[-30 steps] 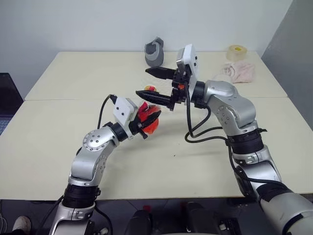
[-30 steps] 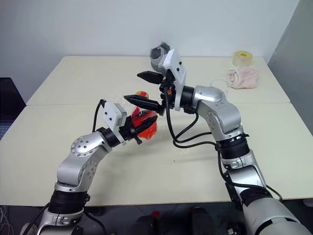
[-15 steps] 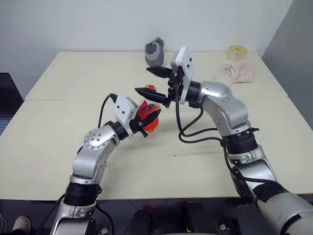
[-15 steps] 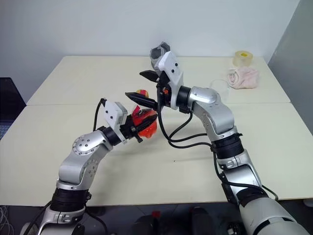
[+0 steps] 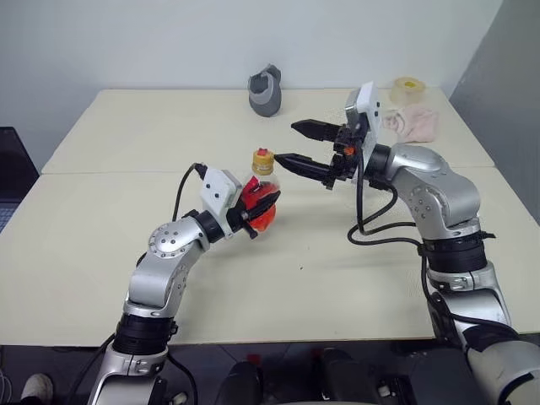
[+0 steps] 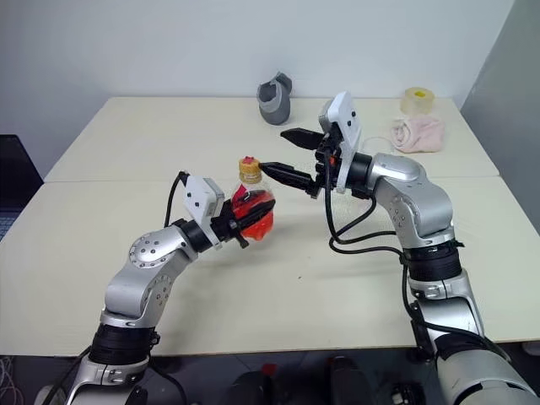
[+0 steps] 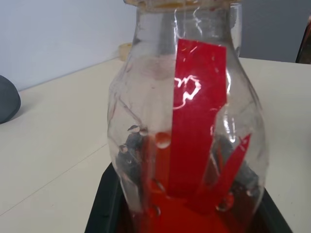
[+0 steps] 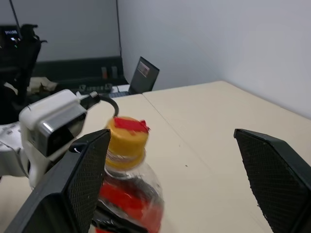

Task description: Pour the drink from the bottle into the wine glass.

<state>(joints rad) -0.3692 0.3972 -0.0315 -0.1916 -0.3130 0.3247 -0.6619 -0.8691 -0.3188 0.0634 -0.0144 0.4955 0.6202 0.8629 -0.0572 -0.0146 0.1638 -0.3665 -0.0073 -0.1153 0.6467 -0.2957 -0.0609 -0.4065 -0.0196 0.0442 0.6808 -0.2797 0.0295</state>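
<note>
Step in hand: uncapping, by my reading; the yellowish cap (image 5: 263, 158) sits on the bottle, so pouring cannot begin.
Bottle: the small clear plastic bottle with rounded body and red label band (image 5: 261, 196) is held upright above the cream worktop (image 5: 110, 228), near its middle.
Drink: translucent red-orange liquid (image 7: 187, 216) lies in the bottom of the bottle, well below the neck.
Left claw: the left claw (image 5: 261, 205) has its black fingers clamped round the bottle's lower body, reaching in from about 8 o'clock of it.
Right claw: the right claw (image 5: 297, 143) has its fingers spread wide and grips nothing; it points at the bottle from about 2 o'clock, the nearer fingertip just beside the cap, apart from it as far as I can tell.
Wine glass: I cannot find it.
Other things: a grey object (image 5: 266, 89) lies at the worktop's far edge, about 12 o'clock of the bottle; a pink cloth (image 5: 413, 123) and a roll of tape (image 5: 408, 89) lie at about 2 o'clock, well apart.
Next move: the right claw likely needs to straddle the cap, close on it and twist, while the left claw keeps the bottle upright.
Risk: a squeeze on the soft body could slosh drink once the cap is off.
</note>
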